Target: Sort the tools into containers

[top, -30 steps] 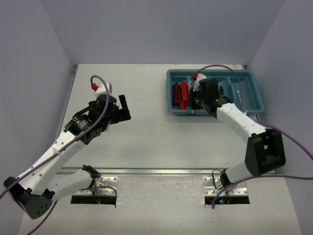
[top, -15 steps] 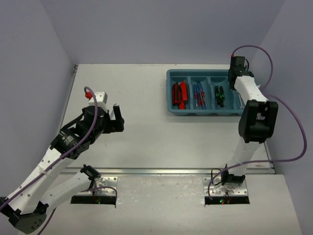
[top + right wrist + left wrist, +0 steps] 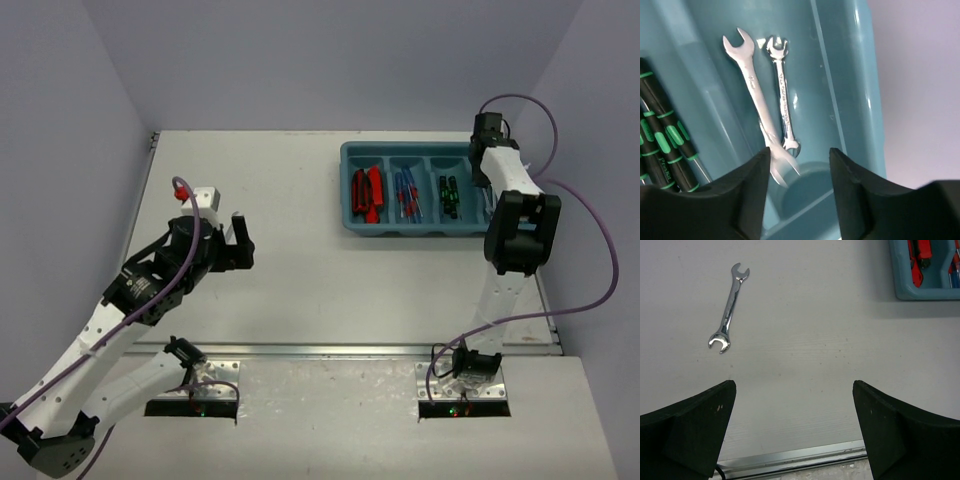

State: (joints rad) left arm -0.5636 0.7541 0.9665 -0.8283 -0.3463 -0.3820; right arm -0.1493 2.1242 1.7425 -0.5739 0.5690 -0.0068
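Lying beyond L jaws, wrench point(image 3: 728, 310), apart

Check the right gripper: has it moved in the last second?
Yes. The right gripper has swung from over the tray's left-middle compartments to its right end, above the wrenches.

The tray point(image 3: 346, 190) is teal-blue, its contents being red-and-black tools point(image 3: 367, 193), blue-handled screwdrivers point(image 3: 406, 195) with red tips, black screwdrivers point(image 3: 662, 145) banded in bright green and 2 shiny silver wrenches point(image 3: 757, 97), while 1 more silver wrench point(image 3: 729, 307) gleams against the pale grey table point(image 3: 815, 350).
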